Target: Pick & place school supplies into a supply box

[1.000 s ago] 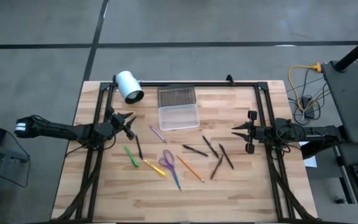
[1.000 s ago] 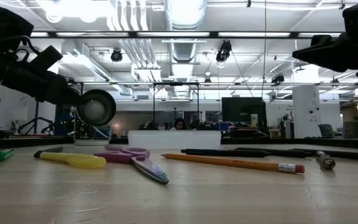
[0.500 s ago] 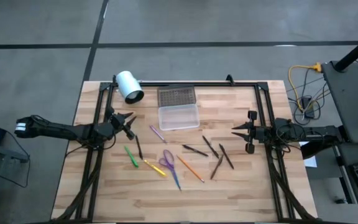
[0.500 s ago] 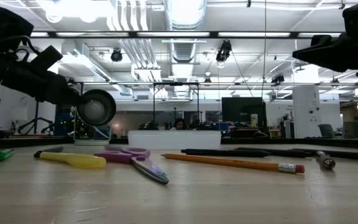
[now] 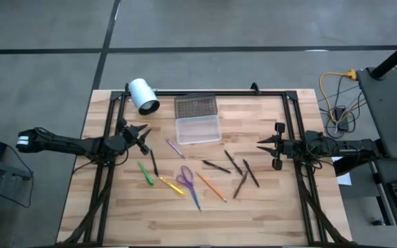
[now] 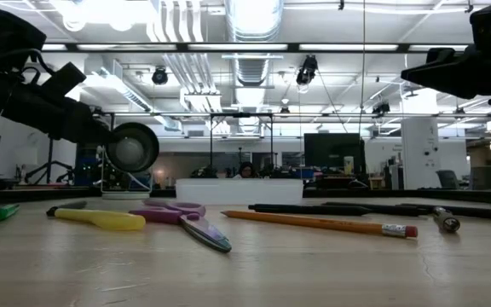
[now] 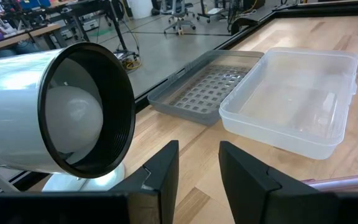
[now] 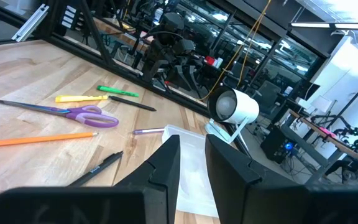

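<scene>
The school supplies lie loose on the wooden table: purple scissors (image 5: 185, 176), a green pen (image 5: 145, 172), a yellow one (image 5: 171, 185), an orange pencil (image 5: 211, 186), a purple pen (image 5: 174, 147) and several dark pens (image 5: 233, 162). The clear supply box (image 5: 198, 129) stands open at the far middle. Its grey dotted lid (image 5: 196, 106) lies flat just beyond it. My left gripper (image 5: 140, 134) hovers at the left, open, pointing at the box (image 7: 291, 102). My right gripper (image 5: 264, 146) hovers at the right, open, beside the dark pens. Neither holds anything.
A white cylinder lamp (image 5: 143, 95) stands at the far left corner, close to my left gripper. A black frame (image 5: 205, 92) runs along the table's far, left and right sides. Bare wood lies along the near edge (image 5: 198, 227).
</scene>
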Available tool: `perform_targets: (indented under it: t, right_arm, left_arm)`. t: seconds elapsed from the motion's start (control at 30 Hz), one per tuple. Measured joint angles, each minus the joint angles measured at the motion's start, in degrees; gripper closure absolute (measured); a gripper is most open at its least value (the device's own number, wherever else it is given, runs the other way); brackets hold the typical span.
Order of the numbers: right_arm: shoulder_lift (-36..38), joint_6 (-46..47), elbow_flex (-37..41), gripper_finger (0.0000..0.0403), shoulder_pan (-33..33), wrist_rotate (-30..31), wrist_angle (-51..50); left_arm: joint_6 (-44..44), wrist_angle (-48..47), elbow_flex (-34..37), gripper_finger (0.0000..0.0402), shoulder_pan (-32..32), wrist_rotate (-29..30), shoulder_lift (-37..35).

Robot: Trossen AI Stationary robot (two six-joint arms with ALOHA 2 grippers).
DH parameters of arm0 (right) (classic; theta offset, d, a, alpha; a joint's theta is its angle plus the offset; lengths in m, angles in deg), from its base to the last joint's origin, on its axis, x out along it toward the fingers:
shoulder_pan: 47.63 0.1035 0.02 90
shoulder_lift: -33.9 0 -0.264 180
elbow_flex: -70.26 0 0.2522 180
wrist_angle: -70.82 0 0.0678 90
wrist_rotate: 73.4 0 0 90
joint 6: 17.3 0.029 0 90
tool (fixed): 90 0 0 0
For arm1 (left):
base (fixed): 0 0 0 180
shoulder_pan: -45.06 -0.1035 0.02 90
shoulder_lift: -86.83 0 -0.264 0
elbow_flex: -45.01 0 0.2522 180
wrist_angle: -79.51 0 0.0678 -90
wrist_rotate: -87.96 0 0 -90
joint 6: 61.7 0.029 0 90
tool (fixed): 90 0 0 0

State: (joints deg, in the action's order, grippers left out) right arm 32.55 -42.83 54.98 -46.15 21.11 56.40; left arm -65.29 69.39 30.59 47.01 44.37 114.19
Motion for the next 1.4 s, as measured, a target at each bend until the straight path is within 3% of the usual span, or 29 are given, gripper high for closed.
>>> perform_targets:
  t: [1.4]
  right_arm:
    - [0.0,0.0,0.0,0.0335,0.0,0.0,0.0]
  left_arm:
    - [0.0,0.8,0.0,0.0301,0.0,0.0,0.0]
